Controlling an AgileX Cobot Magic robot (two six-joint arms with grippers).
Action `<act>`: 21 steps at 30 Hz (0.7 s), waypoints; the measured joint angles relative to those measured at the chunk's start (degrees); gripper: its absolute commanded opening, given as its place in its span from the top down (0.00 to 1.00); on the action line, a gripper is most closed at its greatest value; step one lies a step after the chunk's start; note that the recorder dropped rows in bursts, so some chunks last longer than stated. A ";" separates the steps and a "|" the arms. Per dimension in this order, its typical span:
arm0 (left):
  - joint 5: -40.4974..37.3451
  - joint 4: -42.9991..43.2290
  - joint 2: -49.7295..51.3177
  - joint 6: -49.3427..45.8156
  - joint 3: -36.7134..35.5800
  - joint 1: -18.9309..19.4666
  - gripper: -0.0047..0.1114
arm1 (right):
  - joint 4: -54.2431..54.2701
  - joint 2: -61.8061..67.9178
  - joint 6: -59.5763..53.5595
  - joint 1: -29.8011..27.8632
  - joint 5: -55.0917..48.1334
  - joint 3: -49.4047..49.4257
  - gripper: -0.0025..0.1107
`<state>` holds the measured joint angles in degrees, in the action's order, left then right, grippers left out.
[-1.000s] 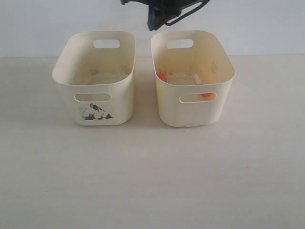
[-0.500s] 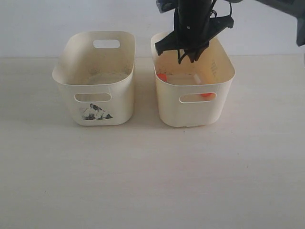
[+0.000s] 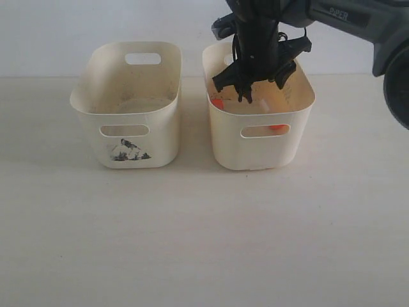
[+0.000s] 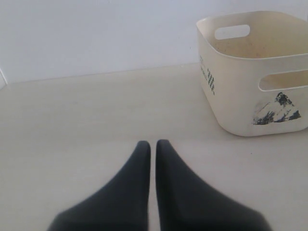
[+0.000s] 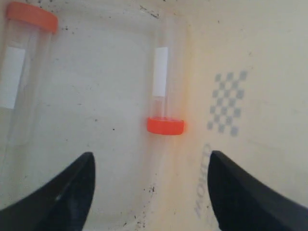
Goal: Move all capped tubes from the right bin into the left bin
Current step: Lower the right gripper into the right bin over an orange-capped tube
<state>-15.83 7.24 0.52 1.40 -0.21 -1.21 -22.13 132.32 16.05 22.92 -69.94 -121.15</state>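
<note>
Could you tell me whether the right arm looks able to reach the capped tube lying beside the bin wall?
Probably yes: the right end effector hangs open over the right bin with that capped tube uncovered just ahead, though the bin's side may crowd one finger.

The left bin [image 3: 160, 137] is cream with a black-grey smudge [image 3: 130, 151]; the right bin [image 3: 262, 150] is cream with a grey chequered mark [image 5: 226, 103]. The capped tubes [image 5: 160, 105] are clear, with orange-red caps [image 5: 165, 126] and white labels [image 5: 161, 72]. The desk [image 3: 192, 243] is pale beige.
</note>
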 measured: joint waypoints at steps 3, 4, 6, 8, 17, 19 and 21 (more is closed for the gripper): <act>0.00 0.00 0.00 0.00 0.00 0.00 0.92 | -0.39 0.51 0.00 0.00 0.00 0.00 0.47; 0.00 0.00 0.00 0.00 0.00 0.00 0.92 | -0.48 0.77 0.12 0.00 0.00 0.00 0.51; 0.00 0.00 0.00 0.00 0.00 0.00 0.92 | -0.67 1.13 0.30 0.00 0.00 0.00 0.55; 0.00 0.00 0.00 0.00 0.00 0.00 0.92 | -0.82 1.37 0.93 0.00 0.00 0.00 0.55; 0.00 0.00 0.00 0.00 0.00 0.00 0.92 | -0.92 2.99 1.81 0.00 0.00 0.00 0.55; 0.00 0.00 0.00 0.00 0.00 0.00 0.92 | -0.70 3.45 2.25 0.00 0.00 0.00 0.55; 0.00 0.00 0.00 0.00 0.00 0.00 0.92 | -0.70 3.71 2.66 0.00 0.00 0.10 0.55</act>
<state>-15.83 7.24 0.52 1.40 -0.21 -1.21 -22.82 136.04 18.70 22.92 -69.94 -121.05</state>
